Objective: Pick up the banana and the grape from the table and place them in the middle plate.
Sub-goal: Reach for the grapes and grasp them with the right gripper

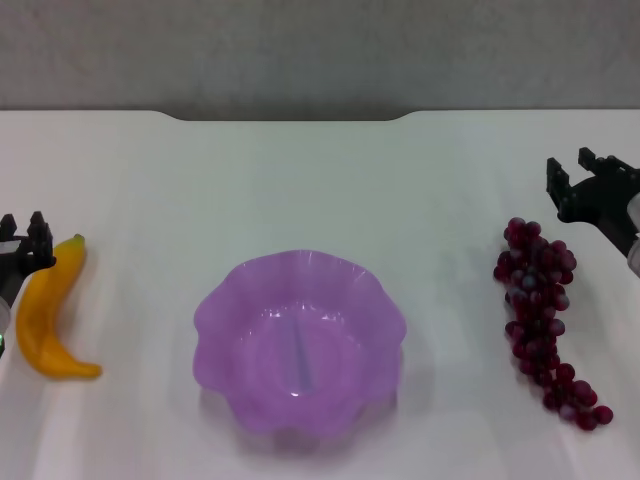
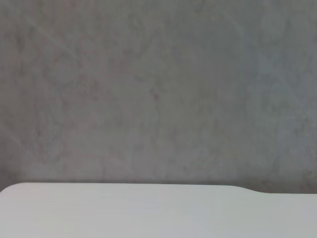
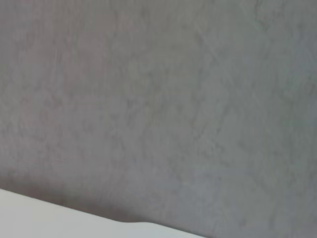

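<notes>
The head view is carrying nearly all of the scene: the middle plate (image 1: 300, 340) is sitting empty near the centre of the table (image 1: 320, 180), its scalloped purple rim standing apart from both fruits. The banana (image 1: 48, 310) is lying on the table at the robot's left, its greenish stem tip pointing toward the far edge, and the left gripper (image 1: 26, 238) is sitting just beside that stem end at the frame's edge; only part of its body and its dark fingers are showing, with a small gap between the fingers and nothing in it. On the robot's right the grape (image 1: 542, 315) is stretching as a long bunch across the table, well apart from the plate, and the right gripper (image 1: 578, 170) is hanging just beyond the bunch's far end, its two black fingers standing apart and holding nothing. Both wrist views are showing none of this: each is giving only a strip of the white table's far edge and the grey wall (image 2: 158, 89) behind it.
</notes>
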### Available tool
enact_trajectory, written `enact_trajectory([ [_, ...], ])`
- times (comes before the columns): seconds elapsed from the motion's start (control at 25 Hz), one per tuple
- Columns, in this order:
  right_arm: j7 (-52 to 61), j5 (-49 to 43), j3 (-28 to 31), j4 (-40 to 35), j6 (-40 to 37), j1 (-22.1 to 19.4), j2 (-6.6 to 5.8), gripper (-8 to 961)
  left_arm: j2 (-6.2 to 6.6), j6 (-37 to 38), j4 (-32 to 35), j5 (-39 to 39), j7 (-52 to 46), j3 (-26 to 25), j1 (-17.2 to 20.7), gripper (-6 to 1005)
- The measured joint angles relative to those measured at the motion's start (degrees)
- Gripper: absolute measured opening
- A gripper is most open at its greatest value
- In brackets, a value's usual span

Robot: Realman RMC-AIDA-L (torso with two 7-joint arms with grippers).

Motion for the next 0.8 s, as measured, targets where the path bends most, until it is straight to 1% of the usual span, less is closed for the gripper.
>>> enact_trajectory([
  [0.12, 0.4, 0.0, -0.3, -0.1, 3.4, 1.1, 0.01, 406, 0.0, -1.4, 0.2, 0.0, 0.5, -0.1, -0.6, 385],
  [0.24, 3.2, 0.0, -0.7, -0.2, 6.4, 2.2, -0.13, 465, 0.07, -2.1, 0.2, 0.0, 0.5, -0.3, -0.9, 453],
  [0.36, 6.0, -0.1, -1.7, -0.3, 6.4, 2.2, -0.22, 525, 0.11, -2.1, 0.2, 0.0, 0.4, -0.3, -0.9, 521],
  [0.52, 6.8, -0.1, -4.0, -1.7, 6.1, 1.5, -0.22, 604, 0.14, -2.1, 0.2, 0.0, 0.5, -0.3, -0.8, 612],
  [0.56, 6.8, 0.0, -4.4, -2.0, 6.1, 1.3, -0.21, 624, 0.15, -2.1, 0.2, 0.0, 0.5, -0.3, -0.8, 658],
  [0.68, 6.9, 0.0, -5.2, -2.3, 6.1, 0.6, -0.13, 854, 0.15, -2.1, 0.2, 0.0, 0.5, -0.3, -0.7, 794],
  [0.72, 7.0, 0.0, -5.5, -2.4, 6.1, 0.3, -0.09, 861, 0.15, -2.1, 0.2, 0.0, 0.5, -0.3, -0.7, 840],
  [0.8, 7.9, 0.0, -6.6, -2.4, 6.1, -0.2, -0.06, 876, 0.16, -2.1, 0.3, 0.0, 0.5, -0.3, -0.6, 853],
])
